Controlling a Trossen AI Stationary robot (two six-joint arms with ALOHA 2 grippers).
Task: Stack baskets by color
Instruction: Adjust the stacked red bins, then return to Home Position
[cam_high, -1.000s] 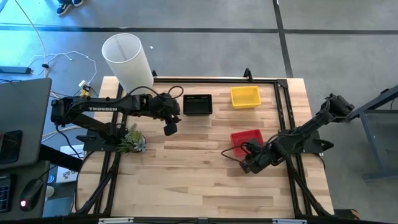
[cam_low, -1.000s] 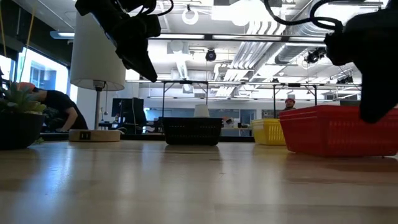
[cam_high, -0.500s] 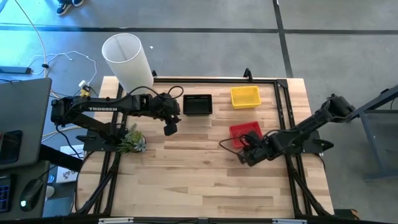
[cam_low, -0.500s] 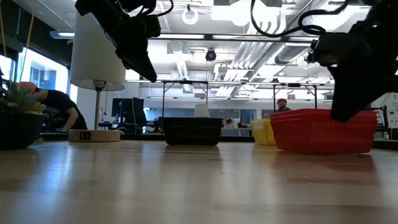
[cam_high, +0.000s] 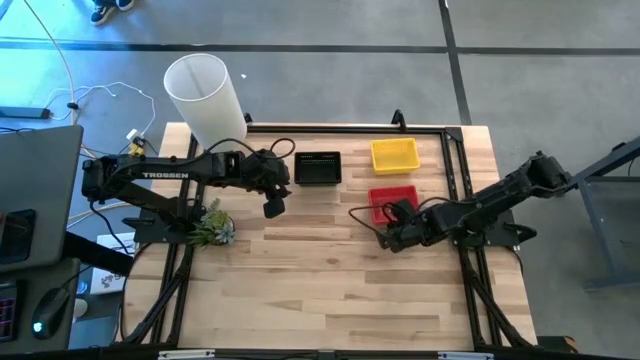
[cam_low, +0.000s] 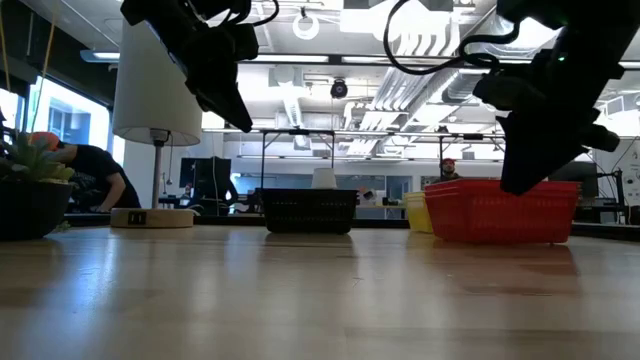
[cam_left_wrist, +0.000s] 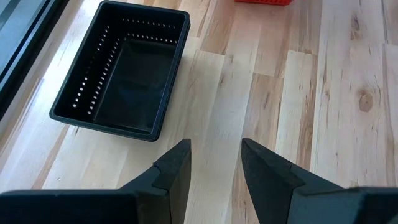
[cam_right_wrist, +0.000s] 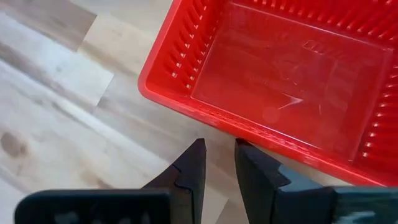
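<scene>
The red basket (cam_high: 393, 203) (cam_right_wrist: 292, 74) rests flat on the wooden table, right of centre. My right gripper (cam_high: 386, 232) (cam_right_wrist: 219, 155) stands at its near long side, fingers narrowly apart with nothing between them. Near the far edge sit the black basket (cam_high: 318, 168) (cam_left_wrist: 121, 78) and the yellow basket (cam_high: 394, 155). My left gripper (cam_high: 272, 206) (cam_left_wrist: 216, 155) hangs open above bare table, just near-left of the black basket. My right gripper meets the outer side of the red basket's near long wall (cam_right_wrist: 239, 132), below the rim, with its fingertips (cam_right_wrist: 244, 149). It comes slanting down from the right. The basket stays flat on the table, and nothing is pinched between the fingers.
A tall white cylinder lamp (cam_high: 205, 92) stands at the far left corner, with a small plant (cam_high: 210, 228) at the left edge. Black frame rails (cam_high: 455, 170) run along the far and right sides. Bare wood (cam_high: 320, 290) lies toward the near edge.
My right gripper has swung toward the far edge and a little left, turning as it went. The red basket has slid flat along the table ahead of it, toward the yellow basket.
</scene>
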